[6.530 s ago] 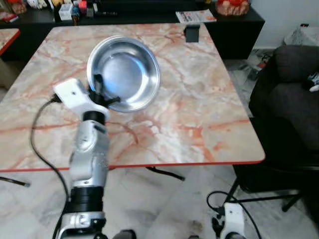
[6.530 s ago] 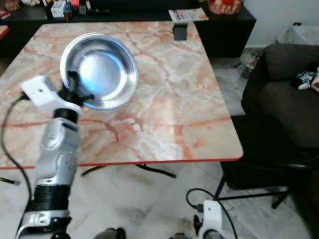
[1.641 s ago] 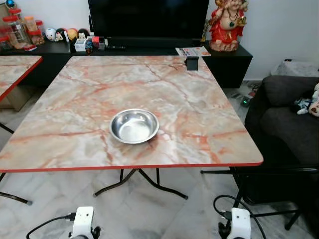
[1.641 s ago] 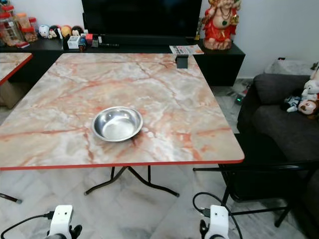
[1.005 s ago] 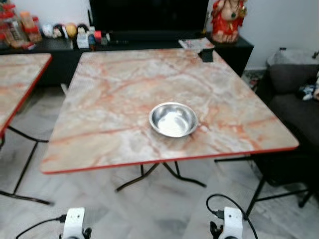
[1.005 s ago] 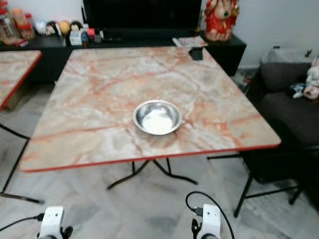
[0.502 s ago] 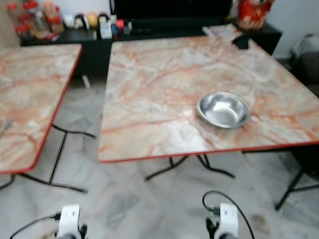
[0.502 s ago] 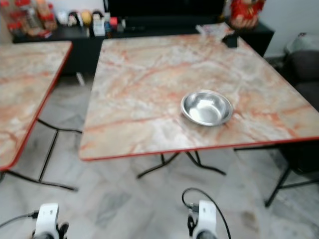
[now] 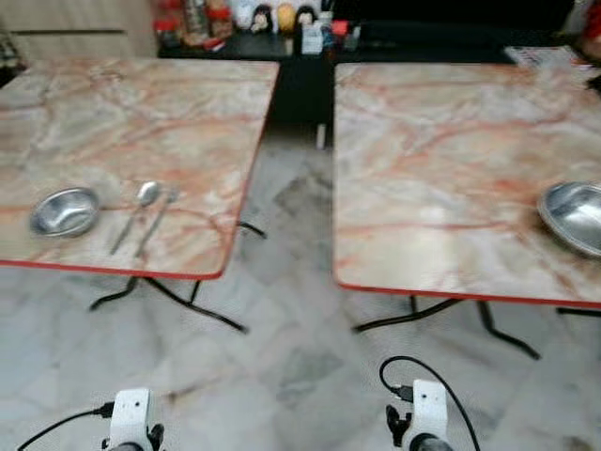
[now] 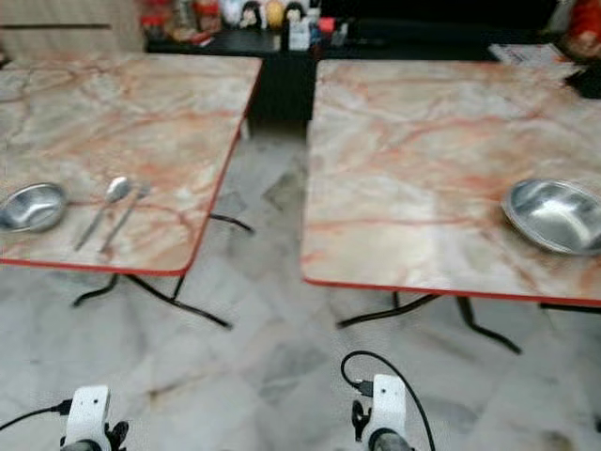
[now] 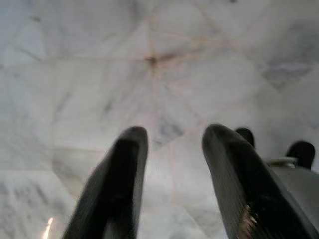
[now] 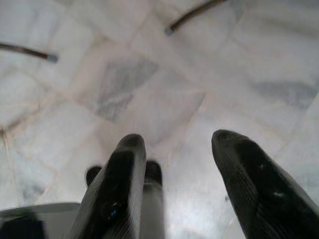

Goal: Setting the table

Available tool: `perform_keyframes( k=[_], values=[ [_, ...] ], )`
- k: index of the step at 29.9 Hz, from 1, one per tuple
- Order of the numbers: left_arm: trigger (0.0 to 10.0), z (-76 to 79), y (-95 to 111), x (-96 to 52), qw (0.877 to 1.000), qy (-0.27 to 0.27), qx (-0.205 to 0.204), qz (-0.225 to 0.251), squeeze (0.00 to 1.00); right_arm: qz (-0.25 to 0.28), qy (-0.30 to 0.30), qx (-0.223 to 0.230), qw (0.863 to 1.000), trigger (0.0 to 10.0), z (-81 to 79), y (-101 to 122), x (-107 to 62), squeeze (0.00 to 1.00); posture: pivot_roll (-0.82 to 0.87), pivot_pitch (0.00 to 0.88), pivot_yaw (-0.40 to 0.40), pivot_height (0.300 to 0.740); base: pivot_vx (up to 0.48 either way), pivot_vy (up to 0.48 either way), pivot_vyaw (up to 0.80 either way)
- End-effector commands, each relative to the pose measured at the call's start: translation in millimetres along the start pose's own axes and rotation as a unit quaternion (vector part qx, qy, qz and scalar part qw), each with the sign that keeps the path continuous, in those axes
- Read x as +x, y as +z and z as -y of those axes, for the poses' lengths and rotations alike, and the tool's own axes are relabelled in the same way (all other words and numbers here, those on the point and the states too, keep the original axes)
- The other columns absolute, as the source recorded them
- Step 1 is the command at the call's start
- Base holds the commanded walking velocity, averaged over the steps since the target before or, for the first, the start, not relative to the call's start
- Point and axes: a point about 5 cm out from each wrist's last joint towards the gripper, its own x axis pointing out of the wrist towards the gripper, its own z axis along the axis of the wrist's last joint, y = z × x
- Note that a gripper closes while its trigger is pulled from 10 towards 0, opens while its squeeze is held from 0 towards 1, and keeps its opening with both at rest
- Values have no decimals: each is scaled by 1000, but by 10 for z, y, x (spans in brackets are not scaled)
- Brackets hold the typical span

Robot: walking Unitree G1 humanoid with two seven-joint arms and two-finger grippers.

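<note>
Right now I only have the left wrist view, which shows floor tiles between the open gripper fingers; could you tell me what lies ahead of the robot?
Observer: Two marble tables stand ahead. The left table carries a small steel bowl near its front edge.
Operator: Is any cutlery there, please?
Observer: Yes, a spoon and what looks like a fork lie side by side just right of that bowl.
Operator: And the other table?
Observer: The right table holds a second steel bowl toward its front right.
</note>
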Motion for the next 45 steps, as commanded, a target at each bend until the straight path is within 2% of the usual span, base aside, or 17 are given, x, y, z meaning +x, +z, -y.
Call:
perform_keyframes(
  k=[1, 18, 21, 23, 25, 26, 28, 30, 32, 33, 34, 37, 38, 42, 45],
  values=[
    [10000, -48, -62, -19, 1000, 6, -4, -8, 0, -11, -2, 7, 1000, 10000, -13, -61, -11, 0, 50, 148, 0, 740, 0, 480, 0],
    [10000, -18, 27, 2, 1000, -3, 1, 6, 0, -6, 1, 1, 1000, 10000, -28, -19, 0, 0, 52, 111, -3, 740, 0, 479, 0],
    [10000, 5, 93, 13, 1000, -9, 24, 18, 0, -5, 3, -1, 1000, 10000, -35, -5, 4, 0, 52, 104, -5, 740, 0, 0, 0],
    [10000, 14, 180, 26, 998, -13, 56, 34, 0, -5, 3, -3, 1000, 10000, -31, -10, 2, 0, 51, 96, -7, 740, 0, 0, 0],
    [10000, 14, 207, 29, 997, -14, 69, 37, 0, -6, 3, -4, 1000, 10000, -29, -12, 2, 0, 50, 95, -7, 740, 0, 0, 0],
    [10000, 6, 248, 34, 992, -11, 118, 40, 0, -6, 3, -4, 1000, 10000, -26, -13, 1, 0, 52, 94, -8, 740, 0, 0, 0],
    [10000, -19, 358, 36, 981, -8, 183, 63, 0, -6, 3, -6, 1000, 10000, -23, -14, 1, 0, 53, 95, -9, 740, 0, 0, 0],
    [10000, -53, 447, 37, 971, 4, 227, 77, 0, -6, 3, -6, 1000, 10000, -20, -10, 2, 0, 53, 105, -10, 740, 0, 0, 0],
    [10000, -82, 597, 36, 968, 16, 224, 108, 0, -5, 2, -5, 1000, 10000, -14, -6, 2, 0, 56, 115, -13, 740, 0, 0, 0],
    [10000, -86, 709, 34, 970, 22, 201, 132, 0, -5, 1, -4, 1000, 10000, -8, -4, 2, 0, 60, 122, -17, 740, 0, 0, 0],
    [10000, -73, 877, 26, 972, 25, 159, 169, 0, -4, 0, -3, 1000, 10000, -1, -1, 2, 0, 66, 129, -20, 740, 0, 0, 0],
    [10000, 27, 1105, 16, 973, 4, 73, 217, 0, -4, 0, -5, 1000, 10000, 8, -6, 1, 0, 70, 134, -22, 740, 0, 0, 0],
    [10000, 148, 1215, 8, 969, -17, 46, 242, 0, -4, -1, -5, 1000, 10000, 9, -7, 0, 0, 68, 138, -23, 740, 0, 0, 0],
    [10000, 194, 1247, 5, 967, -22, 43, 250, 0, -4, -1, -4, 1000, 10000, 10, -6, 0, 0, 68, 138, -23, 740, 0, 0, 0],
    [10000, 583, 1280, -33, 954, -82, 11, 287, 0, 0, -5, 5, 1000, 10000, 25, 1, -1, 0, 52, 141, -18, 740, 0, 0, 0]
  ],
)
